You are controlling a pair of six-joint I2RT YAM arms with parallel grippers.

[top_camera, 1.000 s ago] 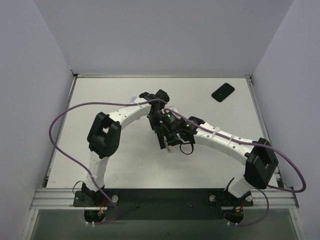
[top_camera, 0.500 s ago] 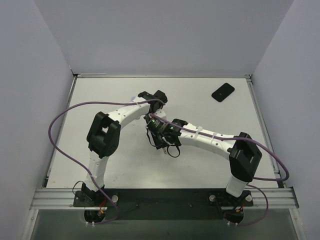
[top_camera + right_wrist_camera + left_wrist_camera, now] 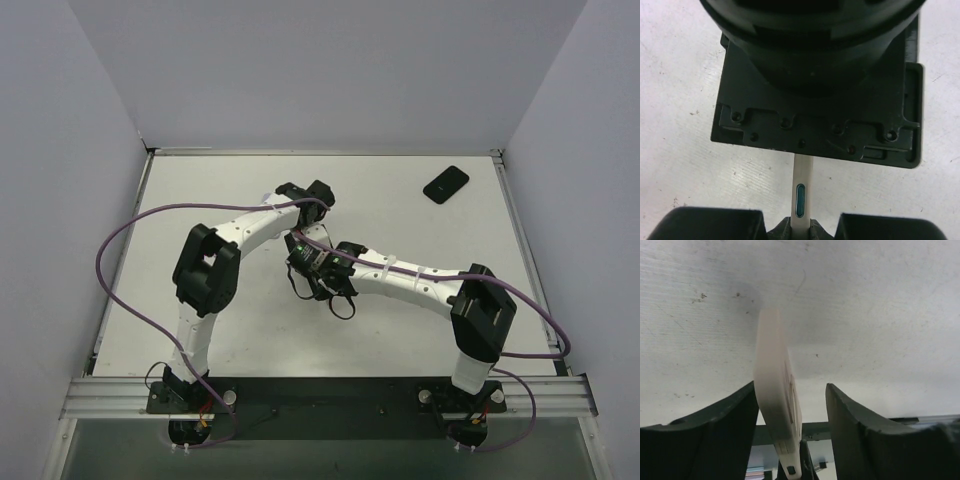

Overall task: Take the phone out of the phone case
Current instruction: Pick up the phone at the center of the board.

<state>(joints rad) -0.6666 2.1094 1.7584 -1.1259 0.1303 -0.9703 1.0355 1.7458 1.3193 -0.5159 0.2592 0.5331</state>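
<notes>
Currently: case, pale, edge-on at frame centre, pinched by the right pincer; the left pincer is spread loosely around it. The right arm has swung leftward since a second ago. A phone, apparently already out, lies upper right on the surface.

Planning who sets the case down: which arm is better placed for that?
Right, likely: the right hand is shut on the case; the left hand stands open, a gap beside the case.
</notes>
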